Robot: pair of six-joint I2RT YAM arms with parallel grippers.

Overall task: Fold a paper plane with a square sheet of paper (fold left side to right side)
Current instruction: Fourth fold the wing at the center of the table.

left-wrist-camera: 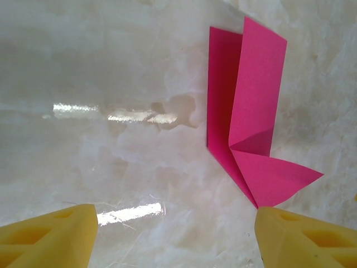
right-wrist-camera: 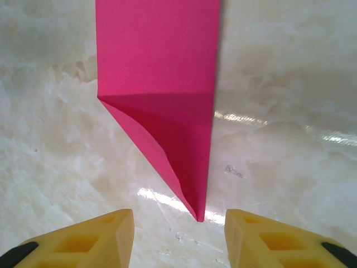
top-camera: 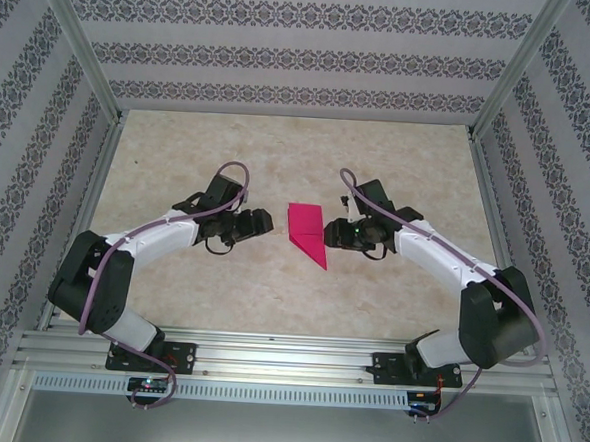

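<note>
We note the paper plane [top-camera: 307, 232], folded to a narrow point, lying on the marbled table [top-camera: 179, 154] between the arms, with the left gripper [top-camera: 252, 223] and right gripper [top-camera: 338, 232] just beside it, each with fingers spread and holding nothing.

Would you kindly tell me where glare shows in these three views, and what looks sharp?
Left wrist: white glare streaks across the glossy table, paper plane sharp. Right wrist: glare streaks beside the plane's tip and to its right. Top external: even light, no glare on the table.
</note>
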